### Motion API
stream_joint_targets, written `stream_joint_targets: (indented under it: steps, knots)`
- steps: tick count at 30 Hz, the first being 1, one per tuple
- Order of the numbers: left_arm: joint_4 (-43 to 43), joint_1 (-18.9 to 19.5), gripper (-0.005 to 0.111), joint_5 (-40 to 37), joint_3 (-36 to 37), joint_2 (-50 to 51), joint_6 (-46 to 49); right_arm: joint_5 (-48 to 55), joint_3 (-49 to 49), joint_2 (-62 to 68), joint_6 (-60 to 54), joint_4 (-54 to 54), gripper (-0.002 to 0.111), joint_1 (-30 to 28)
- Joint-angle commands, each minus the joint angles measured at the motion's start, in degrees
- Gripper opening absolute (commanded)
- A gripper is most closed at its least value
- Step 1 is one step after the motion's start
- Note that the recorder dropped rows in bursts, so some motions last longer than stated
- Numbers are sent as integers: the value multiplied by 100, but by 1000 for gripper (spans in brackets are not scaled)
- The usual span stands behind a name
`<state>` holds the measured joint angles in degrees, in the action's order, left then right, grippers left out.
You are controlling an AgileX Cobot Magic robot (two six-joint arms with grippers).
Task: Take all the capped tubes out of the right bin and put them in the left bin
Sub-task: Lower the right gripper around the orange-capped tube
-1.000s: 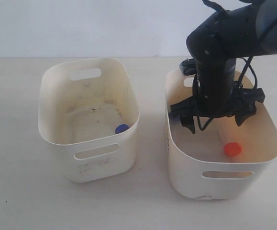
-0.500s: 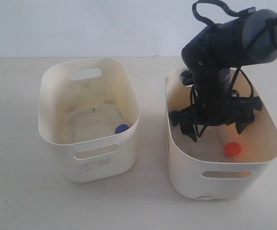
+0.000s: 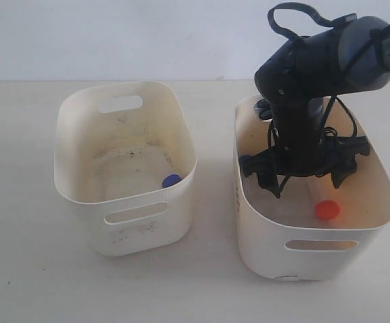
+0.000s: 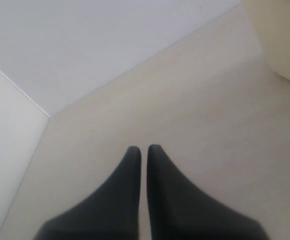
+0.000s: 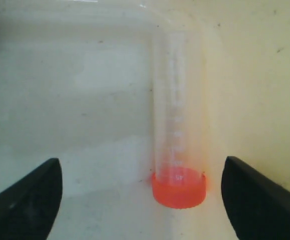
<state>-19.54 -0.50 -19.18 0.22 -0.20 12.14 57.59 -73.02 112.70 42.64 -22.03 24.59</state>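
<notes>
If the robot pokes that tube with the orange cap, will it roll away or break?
It would probably roll: the orange-capped tube is round and lies on its side on the smooth floor of the right bin. It looks empty and clear, so likely light. It seems plastic, so probably stiff and hard to break.

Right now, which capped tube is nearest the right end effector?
The orange-capped tube in the right bin, under the open right end effector; the blue-capped tube lies in the left bin.
</notes>
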Motion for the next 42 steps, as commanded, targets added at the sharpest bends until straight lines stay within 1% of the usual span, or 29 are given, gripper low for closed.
stream_joint_targets:
  steps: [1, 33, 42]
  knots:
    - [16, -6, 4, 28, -22, 20, -7, -45, -21, -7, 25, -38, 81, 4]
    - [16, -6, 4, 28, -22, 20, -7, 86, -8, -5, 2, 93, 81, -6]
    - [16, -6, 4, 28, -22, 20, -7, -58, 9, -5, -1, 93, 81, -6]
